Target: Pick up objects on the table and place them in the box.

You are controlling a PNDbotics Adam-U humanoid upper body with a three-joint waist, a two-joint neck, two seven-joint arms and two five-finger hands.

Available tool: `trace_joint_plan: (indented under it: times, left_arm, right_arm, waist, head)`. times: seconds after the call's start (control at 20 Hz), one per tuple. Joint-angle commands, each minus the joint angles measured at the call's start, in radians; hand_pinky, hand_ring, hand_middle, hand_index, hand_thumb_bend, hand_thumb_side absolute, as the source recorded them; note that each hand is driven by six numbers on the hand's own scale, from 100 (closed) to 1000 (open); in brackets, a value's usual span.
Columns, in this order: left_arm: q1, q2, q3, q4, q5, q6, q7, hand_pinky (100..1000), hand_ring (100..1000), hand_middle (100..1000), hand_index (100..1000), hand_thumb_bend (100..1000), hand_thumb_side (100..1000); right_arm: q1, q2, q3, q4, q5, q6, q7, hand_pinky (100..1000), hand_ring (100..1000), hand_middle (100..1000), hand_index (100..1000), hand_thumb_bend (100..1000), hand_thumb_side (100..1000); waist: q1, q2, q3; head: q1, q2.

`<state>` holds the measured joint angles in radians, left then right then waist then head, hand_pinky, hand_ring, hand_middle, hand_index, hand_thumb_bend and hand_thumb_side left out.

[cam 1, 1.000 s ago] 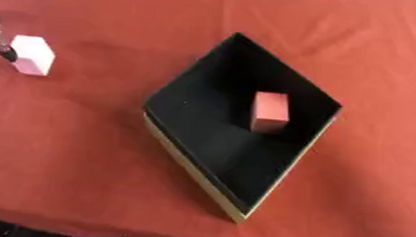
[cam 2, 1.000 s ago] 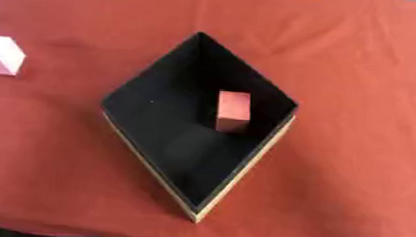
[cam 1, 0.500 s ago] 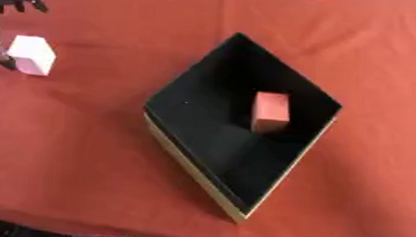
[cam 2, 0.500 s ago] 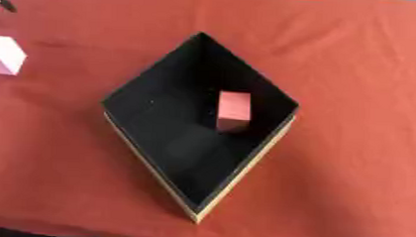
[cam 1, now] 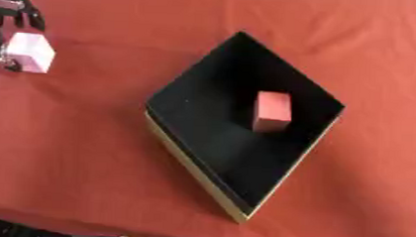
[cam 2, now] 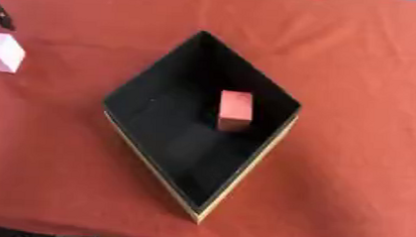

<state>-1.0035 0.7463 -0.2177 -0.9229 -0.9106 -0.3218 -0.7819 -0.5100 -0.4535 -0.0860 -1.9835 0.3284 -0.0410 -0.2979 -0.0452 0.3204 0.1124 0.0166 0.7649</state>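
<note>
The box (cam 1: 211,175) sits on a red cloth (cam 1: 88,176) that covers the table, turned so that one corner points toward the camera and the opposite corner points away. Its outer wall shows pale tan along the near left edge, and its inside is black. A red block (cam 1: 272,110) stands on the box floor, toward the right-hand corner, upright and a little tilted, apart from the walls as far as can be seen.

Farther back and well to the left of the box, a pale pink block (cam 1: 29,51) lies on the cloth near the view's left edge. The left hand (cam 1: 9,15) shows there in the upper left corner, dark fingers curving down behind and beside the pink block, with another dark part of the hand at the block's left side. The fingers seem to close around the block, but the hand is cut off by the edge of the view, so whether they actually grip it cannot be told. The right hand appears in neither view.
</note>
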Motion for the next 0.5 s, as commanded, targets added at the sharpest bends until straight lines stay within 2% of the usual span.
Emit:
trace_joint_plan:
  times: [0.05,0.25,0.5]
  left_arm:
    - [-0.023,0.018,0.008,0.001,0.007,-0.018,0.008,422,579,584,667,564,100]
    - [-0.023,0.02,0.011,-0.023,0.028,-0.01,0.014,393,566,574,658,519,100]
    - [-0.034,0.025,0.022,-0.112,0.088,0.016,0.009,374,555,570,658,466,100]
  right_arm:
    - [-0.012,-0.021,-0.007,-0.014,-0.004,0.002,-0.006,815,638,529,798,100,668]
    - [-0.01,-0.021,-0.008,-0.014,-0.003,0.002,-0.007,816,637,529,798,100,663]
    - [-0.007,-0.019,-0.009,-0.015,0.0,0.002,-0.007,816,637,528,798,100,664]
  waist:
    - [0.004,-0.019,0.001]
    - [0.003,-0.022,0.001]
    - [0.007,-0.029,0.001]
  head:
    - [0.004,0.005]
    - [0.005,0.005]
    - [0.002,0.005]
